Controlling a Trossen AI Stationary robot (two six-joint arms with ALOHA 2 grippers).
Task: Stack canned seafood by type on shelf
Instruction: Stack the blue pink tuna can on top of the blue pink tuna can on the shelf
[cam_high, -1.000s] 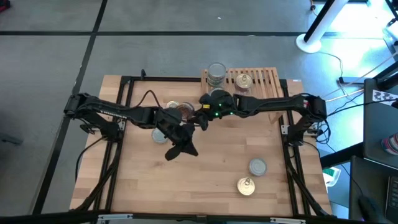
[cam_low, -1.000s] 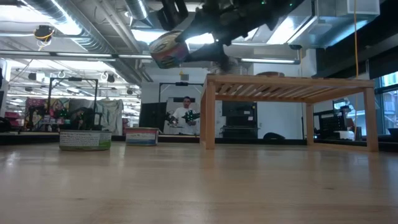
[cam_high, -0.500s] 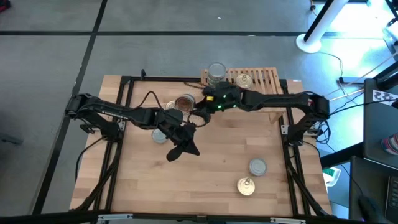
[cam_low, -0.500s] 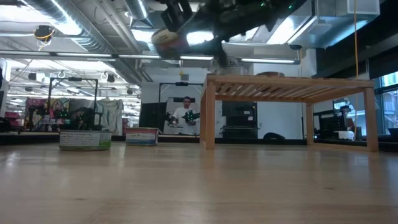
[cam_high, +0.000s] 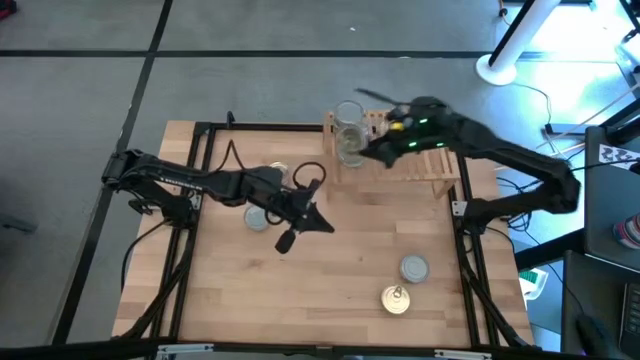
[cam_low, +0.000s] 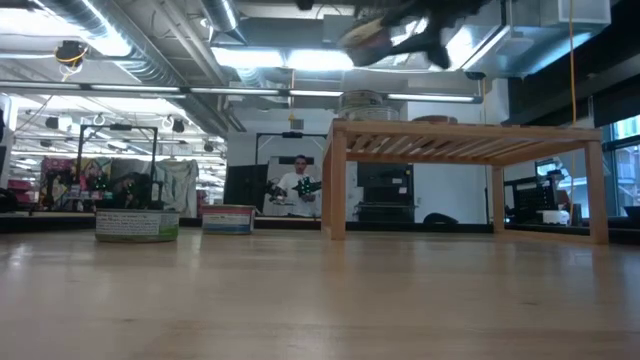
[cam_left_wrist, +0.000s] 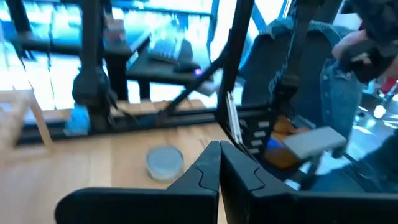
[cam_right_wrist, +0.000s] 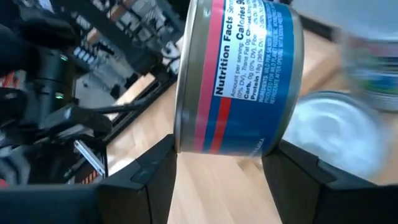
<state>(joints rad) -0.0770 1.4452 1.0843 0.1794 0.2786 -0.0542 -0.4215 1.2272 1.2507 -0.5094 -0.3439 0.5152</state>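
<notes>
past the left gripper (cam_left_wrist: 219, 163), its dark jaws pressed together, a small round silver-grey-topped tin (cam_left_wrist: 165, 162) sits on the light wooden plank tabletop (cam_left_wrist: 74, 165) near its black-framed edge.

In the high view the right arm (cam_high: 470, 140) hid much of the shelf (cam_high: 440, 165), and the can (cam_high: 352, 145) beside the shelf's left end was smeared by motion. In the right wrist view the held can (cam_right_wrist: 239, 74) was cut off by the frame's upper edge.
</notes>
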